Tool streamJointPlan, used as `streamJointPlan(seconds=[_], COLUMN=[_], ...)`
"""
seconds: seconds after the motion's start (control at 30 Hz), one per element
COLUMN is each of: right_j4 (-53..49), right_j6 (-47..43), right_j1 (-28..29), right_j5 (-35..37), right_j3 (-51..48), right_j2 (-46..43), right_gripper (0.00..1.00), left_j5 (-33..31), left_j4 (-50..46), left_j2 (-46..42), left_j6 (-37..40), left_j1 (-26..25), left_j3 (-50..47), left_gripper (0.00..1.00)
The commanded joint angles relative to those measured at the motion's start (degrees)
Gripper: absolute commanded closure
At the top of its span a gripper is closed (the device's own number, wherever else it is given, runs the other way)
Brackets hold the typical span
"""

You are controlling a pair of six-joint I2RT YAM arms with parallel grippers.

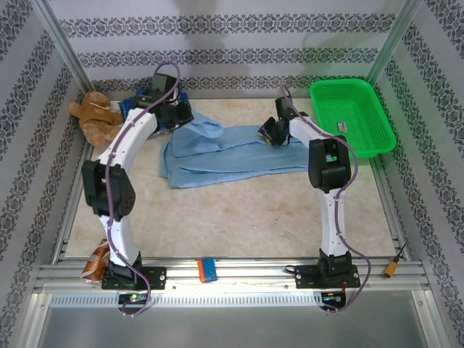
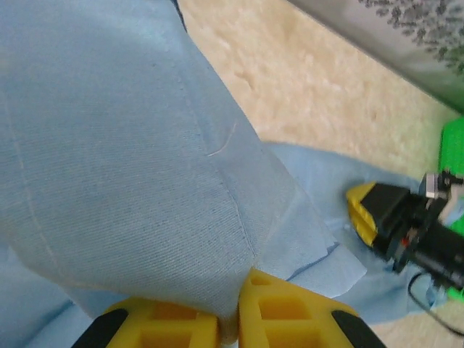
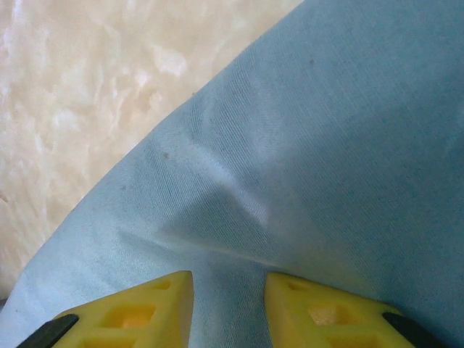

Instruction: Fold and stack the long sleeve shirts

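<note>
You are looking down on a pale, mottled table (image 1: 239, 217) with patterned walls around it. The light blue shirt (image 1: 232, 156) lies rumpled across the middle of the frame. It is a wide band of cloth, bunched higher at its left end and running out flat to the right.

The left gripper (image 1: 174, 112) sits in the upper left, at the far left corner of that shirt. In its wrist view the two yellow fingers (image 2: 159, 326) are pressed together at the bottom edge. A fold of the light blue cloth is pinched between them and drapes away upward, so this gripper holds the shirt.

The right gripper (image 1: 272, 134) is right of centre, at the shirt's far right edge. In its wrist view the yellow fingertips (image 3: 141, 308) stand a narrow gap apart at the bottom of the frame. A pucker of the cloth runs down into that gap. They do not grip it yet.

The dark blue shirt (image 1: 133, 106) is a small heap in the upper left corner, behind the left gripper. Its pattern is too small to make out. A brown teddy bear (image 1: 94, 117) lies just left of it.

A green basket (image 1: 316, 98) stands at the upper right, off the shirt. A small blue and orange object (image 1: 207, 270) rests on the rail at bottom centre, between the two arm bases.
</note>
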Motion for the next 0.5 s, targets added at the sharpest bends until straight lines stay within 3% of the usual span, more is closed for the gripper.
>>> streamJointPlan(seconds=[0.0,0.2,0.47], right_j4=[-2.21,-1.71,-1.16], right_j6=[0.91,0.93,0.84], right_j1=[-0.47,-0.21,0.15], right_j5=[-0.11,-0.73,-1.97], right_j3=[-2.33,-2.42,-2.86], right_j2=[0.82,0.76,0.64], right_gripper=[0.64,0.63,0.60], left_j5=[-0.57,1.05,0.06], left_j4=[-0.29,7.99,14.35], left_j2=[-8.06,-23.58,-37.48], left_j6=[2.14,-3.66,-13.36], left_j1=[-2.18,-6.19,-13.62], left_j3=[-9.43,-31.88,-51.66], left_gripper=[0.87,0.86,0.82])
